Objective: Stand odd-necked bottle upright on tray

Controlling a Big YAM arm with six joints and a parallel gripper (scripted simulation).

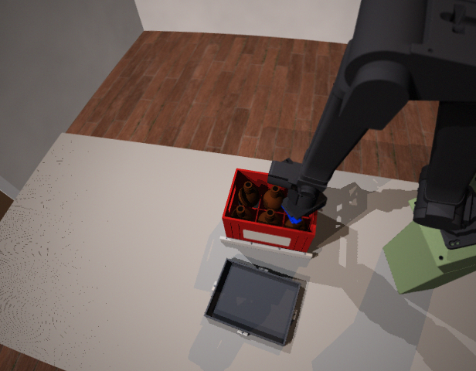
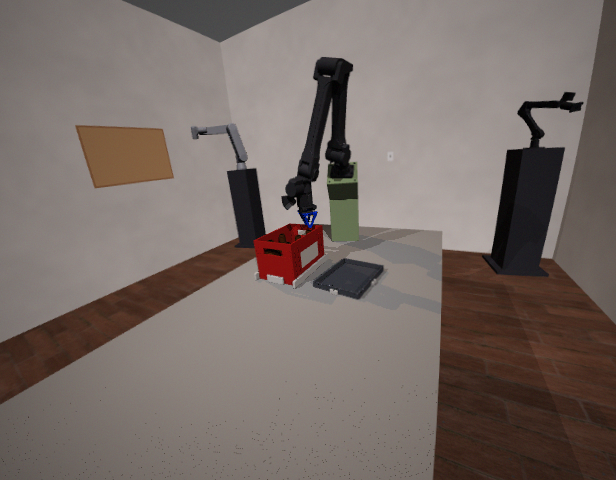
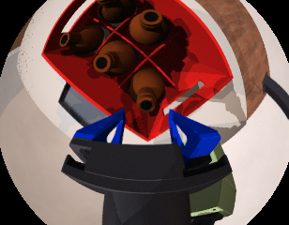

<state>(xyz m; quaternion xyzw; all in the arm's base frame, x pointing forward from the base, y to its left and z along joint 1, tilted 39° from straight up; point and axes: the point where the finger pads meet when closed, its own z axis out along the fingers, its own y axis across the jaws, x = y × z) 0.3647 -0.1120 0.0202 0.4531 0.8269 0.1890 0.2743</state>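
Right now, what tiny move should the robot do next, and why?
Probably lower straight down a little. The open tool hangs above the nearest bottle in the red crate, its blue fingers on either side of the neck but not touching it yet.
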